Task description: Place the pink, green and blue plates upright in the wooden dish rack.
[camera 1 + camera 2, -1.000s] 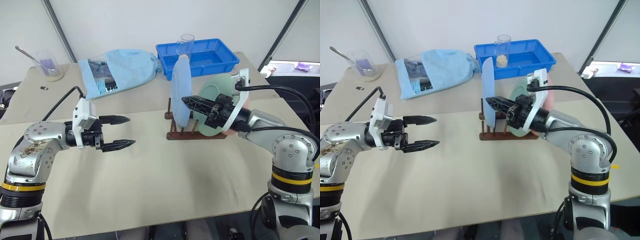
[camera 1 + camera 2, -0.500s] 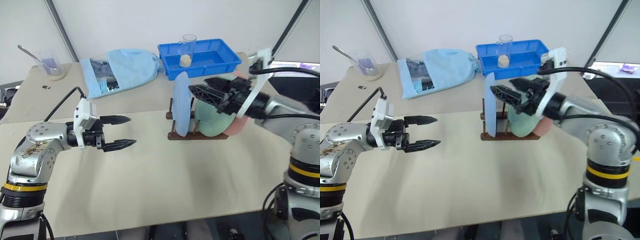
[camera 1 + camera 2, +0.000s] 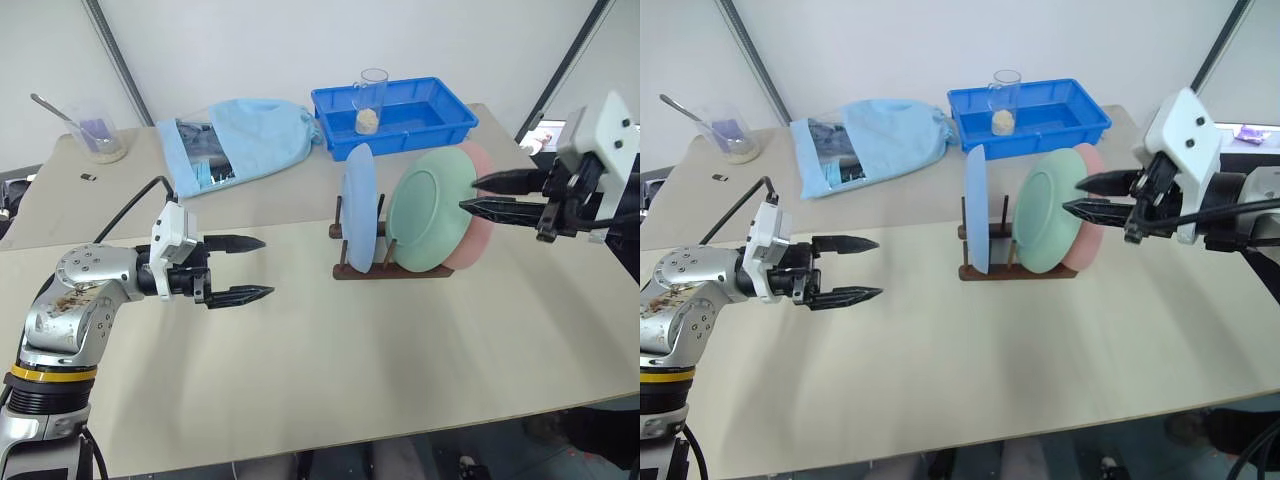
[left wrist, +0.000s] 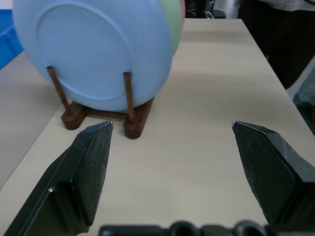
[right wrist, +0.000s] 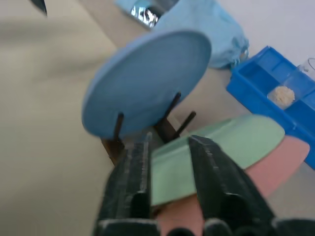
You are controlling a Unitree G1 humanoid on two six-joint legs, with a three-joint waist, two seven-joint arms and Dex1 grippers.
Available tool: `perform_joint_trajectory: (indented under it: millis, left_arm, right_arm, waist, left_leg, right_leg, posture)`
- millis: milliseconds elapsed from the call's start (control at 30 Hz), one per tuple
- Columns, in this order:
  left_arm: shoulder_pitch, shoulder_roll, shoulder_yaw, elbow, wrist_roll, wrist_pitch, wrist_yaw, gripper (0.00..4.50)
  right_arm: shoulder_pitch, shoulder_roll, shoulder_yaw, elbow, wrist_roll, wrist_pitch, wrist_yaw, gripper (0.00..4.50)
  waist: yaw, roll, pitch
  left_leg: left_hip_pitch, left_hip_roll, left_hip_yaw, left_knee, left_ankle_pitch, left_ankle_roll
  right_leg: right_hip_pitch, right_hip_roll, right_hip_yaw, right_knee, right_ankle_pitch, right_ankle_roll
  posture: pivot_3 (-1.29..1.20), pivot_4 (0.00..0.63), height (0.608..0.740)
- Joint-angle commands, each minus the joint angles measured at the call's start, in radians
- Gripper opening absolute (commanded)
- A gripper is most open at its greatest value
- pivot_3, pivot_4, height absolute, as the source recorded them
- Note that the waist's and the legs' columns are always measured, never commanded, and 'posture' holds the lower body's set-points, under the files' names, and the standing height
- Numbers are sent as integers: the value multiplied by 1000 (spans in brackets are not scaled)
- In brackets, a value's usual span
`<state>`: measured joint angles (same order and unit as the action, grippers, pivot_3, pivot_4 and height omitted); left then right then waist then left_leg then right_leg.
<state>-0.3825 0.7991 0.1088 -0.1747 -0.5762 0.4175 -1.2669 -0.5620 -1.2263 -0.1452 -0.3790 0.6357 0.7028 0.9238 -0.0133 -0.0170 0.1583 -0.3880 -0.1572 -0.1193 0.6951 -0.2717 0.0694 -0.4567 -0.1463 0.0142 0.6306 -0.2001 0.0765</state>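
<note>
The wooden dish rack (image 3: 392,272) stands mid-table. The blue plate (image 3: 360,208) sits upright between its pegs at the left end. The green plate (image 3: 430,225) leans at the right end, with the pink plate (image 3: 482,200) close behind it. My right gripper (image 3: 469,194) hovers level to the right of the plates, tips near the green plate's upper rim, fingers a little apart and holding nothing. My left gripper (image 3: 266,267) hangs open and empty over the table left of the rack, pointing at it. The left wrist view shows the blue plate (image 4: 93,54) on the rack (image 4: 135,120).
A blue tray (image 3: 440,118) holding a glass (image 3: 373,95) stands behind the rack. A light blue bag (image 3: 235,140) lies at the back left, with a beaker and spoon (image 3: 100,132) at the far left corner. Bare tabletop lies in front of the rack.
My right gripper has drawn back to the right and upward from in front of the plates, rolling as it went, and its fingers now stand slightly apart. The left arm has stayed still.
</note>
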Motion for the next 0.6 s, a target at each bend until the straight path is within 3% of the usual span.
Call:
perform_joint_trajectory:
  millis: [33,233,367,600]
  left_arm:
    - [-10,10,9,-22,-6,-14,-1,4173]
    - [1,6,16,-39,-9,-14,15,4173]
    - [10,6,21,-48,-12,-14,23,4173]
    - [18,5,20,-58,-13,-15,35,4173]
  right_arm:
    - [18,-31,13,14,-106,-101,47,24]
    - [49,-52,32,55,-219,-185,100,24]
    - [55,-55,-4,39,-183,-160,153,24]
    - [36,-40,44,64,-277,-201,134,24]
  waist:
    - [2,0,0]
    - [5,0,0]
    - [5,0,0]
    - [5,0,0]
  left_leg:
    - [0,0,0,0,0,0]
    - [-1,0,0,0,0,0]
    - [0,0,0,0,0,0]
    - [0,0,0,0,0,0]
  right_leg:
    - [0,0,0,0,0,0]
    - [0,-1,0,-1,0,0]
    - [0,-1,0,-1,0,0]
    - [0,-1,0,-1,0,0]
  posture:
    - [0,150,740]
    - [0,150,740]
    - [0,150,740]
    - [0,150,740]
